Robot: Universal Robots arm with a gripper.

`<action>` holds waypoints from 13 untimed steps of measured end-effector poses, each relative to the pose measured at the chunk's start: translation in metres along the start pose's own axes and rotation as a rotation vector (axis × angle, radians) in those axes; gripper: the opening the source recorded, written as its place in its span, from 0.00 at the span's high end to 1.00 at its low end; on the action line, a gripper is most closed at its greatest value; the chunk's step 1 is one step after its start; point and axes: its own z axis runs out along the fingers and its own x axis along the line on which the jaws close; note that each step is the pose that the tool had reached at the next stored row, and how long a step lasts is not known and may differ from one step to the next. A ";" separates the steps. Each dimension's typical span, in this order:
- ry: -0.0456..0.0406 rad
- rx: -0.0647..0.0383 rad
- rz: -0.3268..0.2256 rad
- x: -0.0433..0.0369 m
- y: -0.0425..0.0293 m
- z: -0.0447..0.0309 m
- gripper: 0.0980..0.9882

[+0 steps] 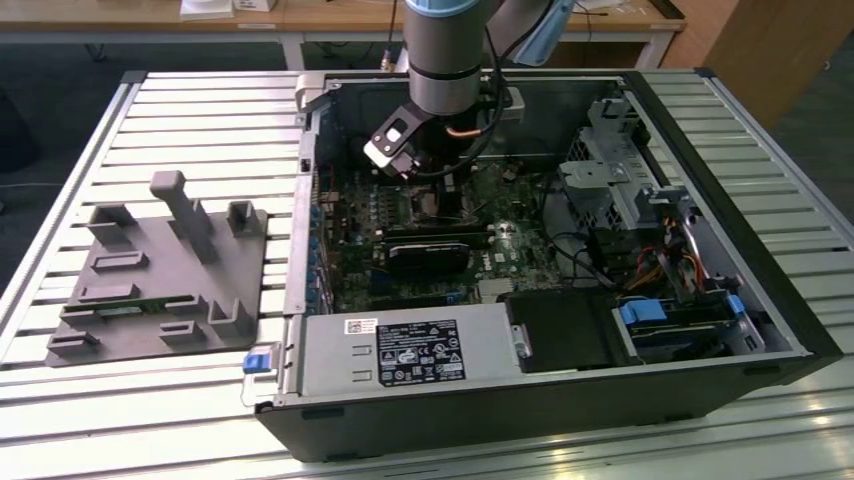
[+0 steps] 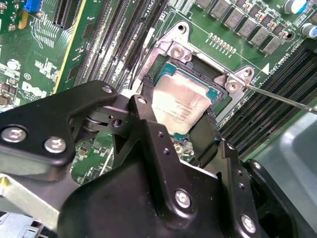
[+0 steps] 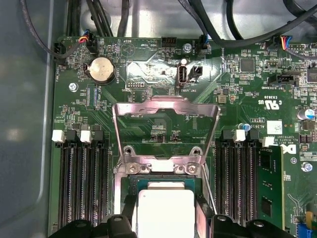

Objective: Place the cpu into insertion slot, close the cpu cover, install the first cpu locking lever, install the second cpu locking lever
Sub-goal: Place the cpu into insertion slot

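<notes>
While the pincer (image 2: 178, 106) grips the cpu (image 3: 165, 212) by two opposite edges between its fingers (image 2: 207, 131), the cpu sits squarely over the insertion slot (image 2: 203, 67); full seating cannot be confirmed. The cpu cover (image 3: 166, 104) stands swung open beyond the slot, above the motherboard (image 3: 277, 84) inside the computer case (image 1: 534, 420) on the counter (image 1: 200, 100).

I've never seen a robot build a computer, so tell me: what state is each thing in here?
gripper, shut on the cpu
cpu, held at the insertion slot, seating unclear
cpu cover, swung open
locking lever, unlatched, clear of the cover
computer case, side panel off
</notes>
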 end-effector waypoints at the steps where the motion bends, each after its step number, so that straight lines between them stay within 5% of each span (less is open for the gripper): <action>1: 0.0000 0.000 0.000 0.0001 0.0000 0.0000 0.50; 5: 0.0003 0.000 0.000 0.0007 0.0001 0.0001 0.41; 13: 0.0006 0.000 -0.002 0.0053 0.0003 0.0003 0.41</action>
